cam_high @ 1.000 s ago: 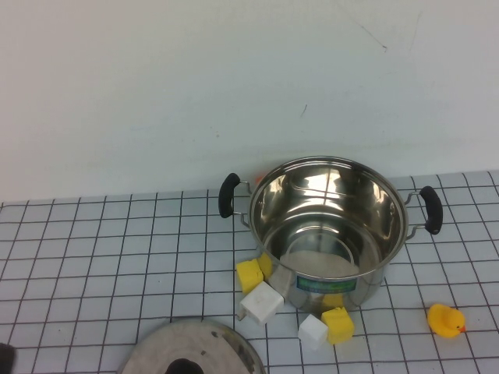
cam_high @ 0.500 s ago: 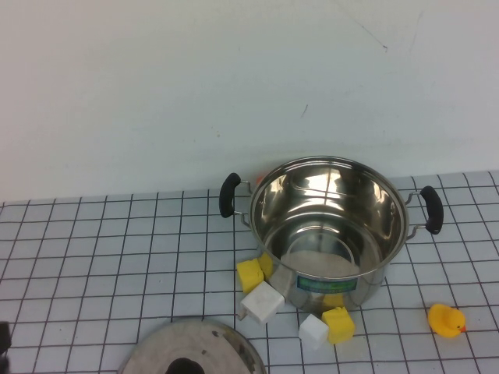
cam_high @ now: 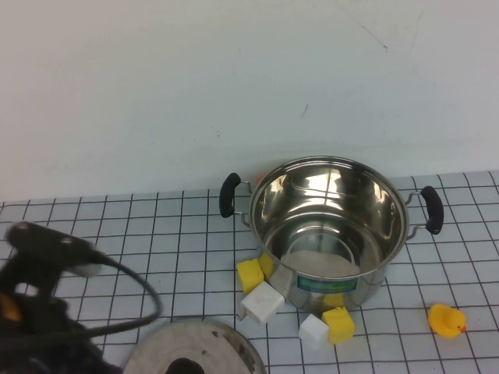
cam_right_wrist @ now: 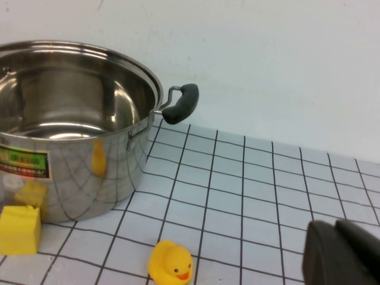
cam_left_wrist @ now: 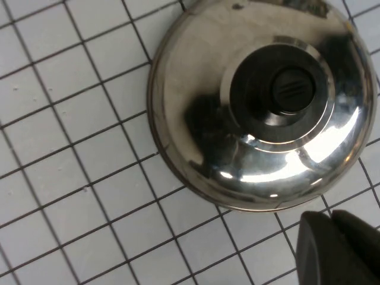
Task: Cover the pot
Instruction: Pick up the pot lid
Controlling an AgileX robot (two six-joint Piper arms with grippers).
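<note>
Left arm comes in over the lid; the pot stands open and uncovered.

The counter is a white grid; the pot stands upright toward its back right, mouth open, black side handles out to left and right; the domed steel lid lies flat near the front edge, forward and to the left of the pot, its black knob up; the left gripper hovers just beside the lid's rim, so the left arm is far the nearer one, and I cannot tell how its fingers stand; the right gripper hovers well above the counter to the pot's right, near the rubber duck, fingers likewise not readable; yellow and white blocks crowd the pot's front. Half a second ago the left arm was barely in the high view; now it fills the lower left corner.
</note>
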